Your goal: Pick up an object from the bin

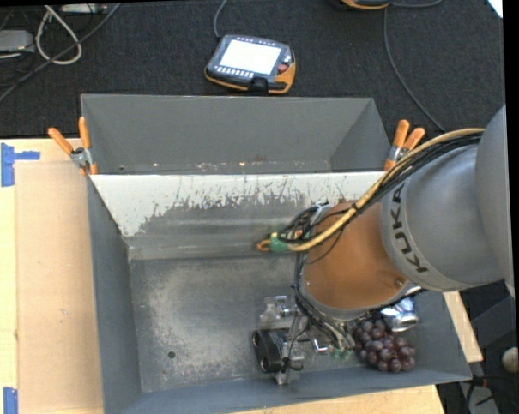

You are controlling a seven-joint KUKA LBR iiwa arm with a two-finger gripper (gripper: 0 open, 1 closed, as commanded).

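Setting: a grey metal bin [174, 308] seen from above, its floor mostly bare on the left and in the middle.
Arm: a large silver robot arm [453, 215] reaches in from the right, with an orange cover [348, 267] and cables at its wrist.
Gripper position: the gripper [287, 357] hangs low in the bin's front right part, close to the floor and near the front wall.
Gripper state: whether it is apart, together or clamped on anything cannot be told; its tip is a tangle of metal and shadow.
Nearest thing: the bunch of grapes lies on the floor beside the gripper, on its right.
Loose things: a bunch of dark purple grapes [386, 349] lies to the right, near the front right corner; a small shiny silver-and-blue item [404, 312] sits just behind the grapes, partly under the arm.
Step in hand: judged from the low pose, the gripper is at grasping height; nothing looks lifted yet.
Next move calls for: a firm closure on an object in the bin, then a straight lift clear of the front wall.
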